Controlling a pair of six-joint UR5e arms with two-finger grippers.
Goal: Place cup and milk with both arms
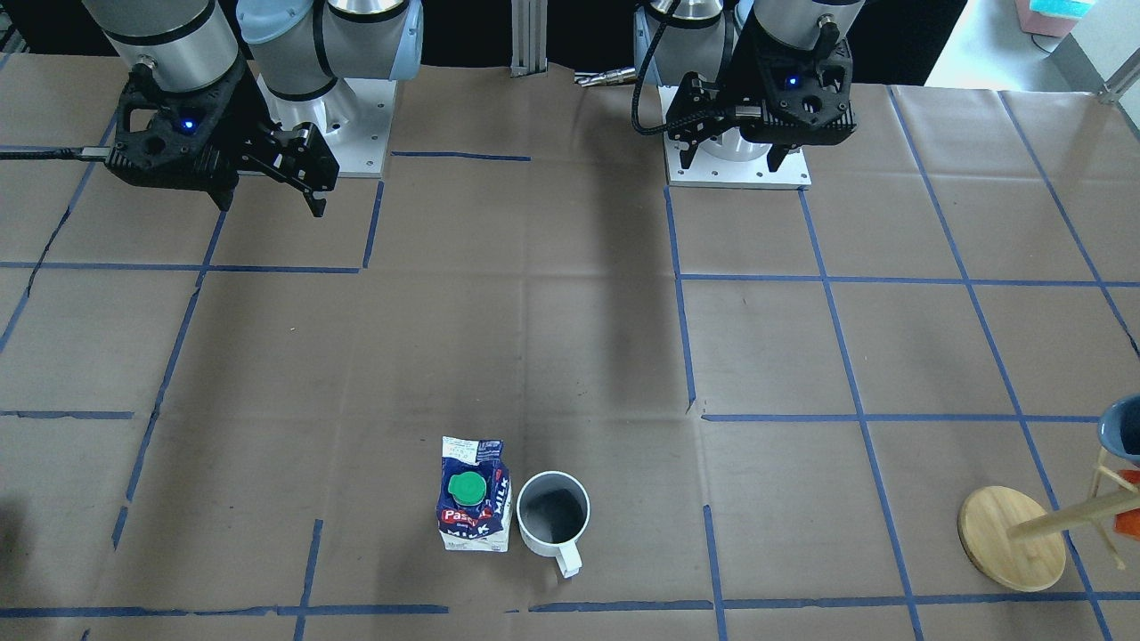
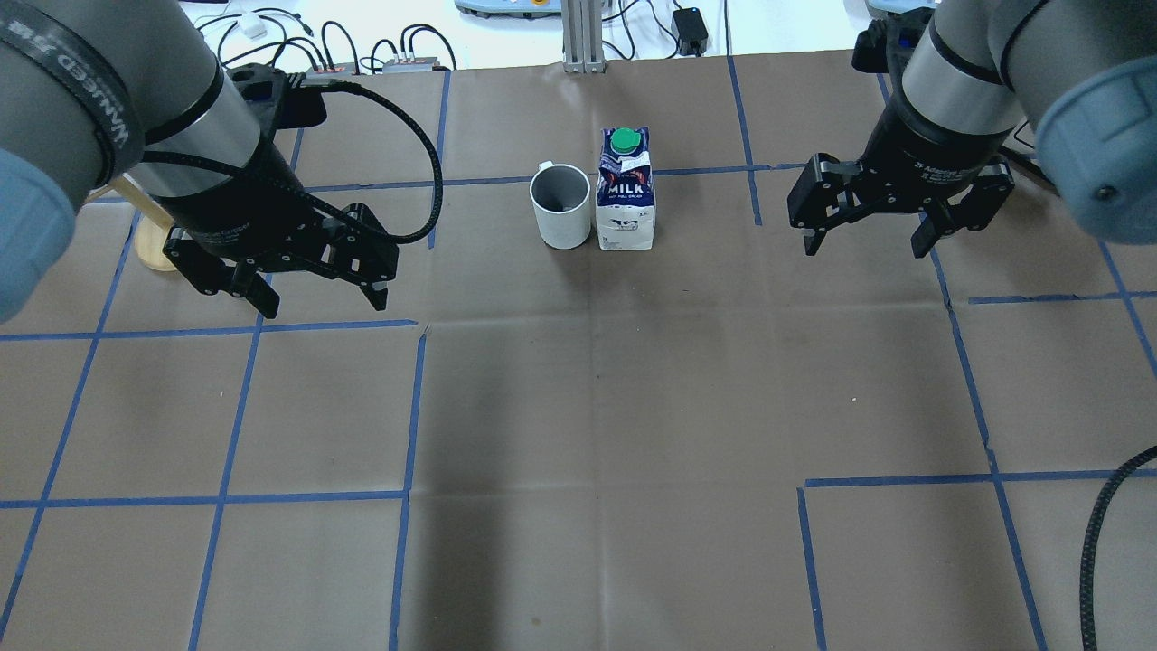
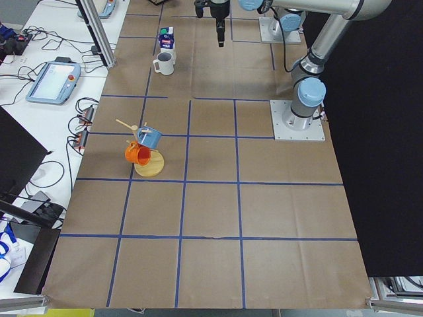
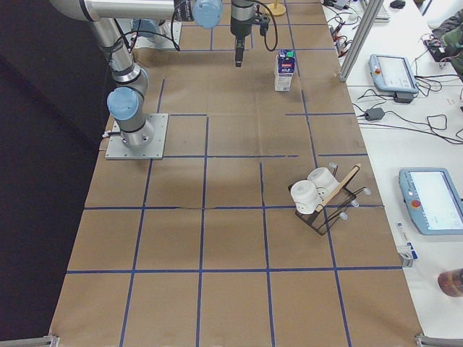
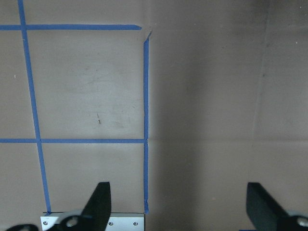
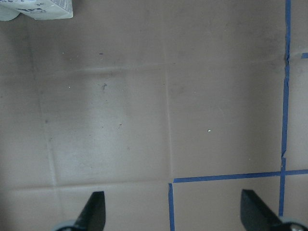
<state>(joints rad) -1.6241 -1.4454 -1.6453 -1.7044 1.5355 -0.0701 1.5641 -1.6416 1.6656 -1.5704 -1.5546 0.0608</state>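
Observation:
The cup (image 1: 553, 514), a white mug with a grey inside, stands upright right beside the milk (image 1: 475, 507), a carton with a blue top and green cap. In the overhead view the cup (image 2: 559, 206) is left of the milk (image 2: 625, 194), at the far middle of the table. My left gripper (image 2: 321, 303) hangs open and empty above the table, well left of and nearer than the cup. My right gripper (image 2: 866, 250) hangs open and empty to the right of the milk. The right wrist view shows only the milk's bottom corner (image 6: 38, 8).
A wooden mug tree (image 1: 1011, 539) with a blue and an orange mug stands towards my left table end (image 3: 149, 165). A rack with white cups (image 4: 318, 199) stands towards my right end. An aluminium post (image 2: 578, 36) rises behind the milk. Blue tape lines cross the brown paper.

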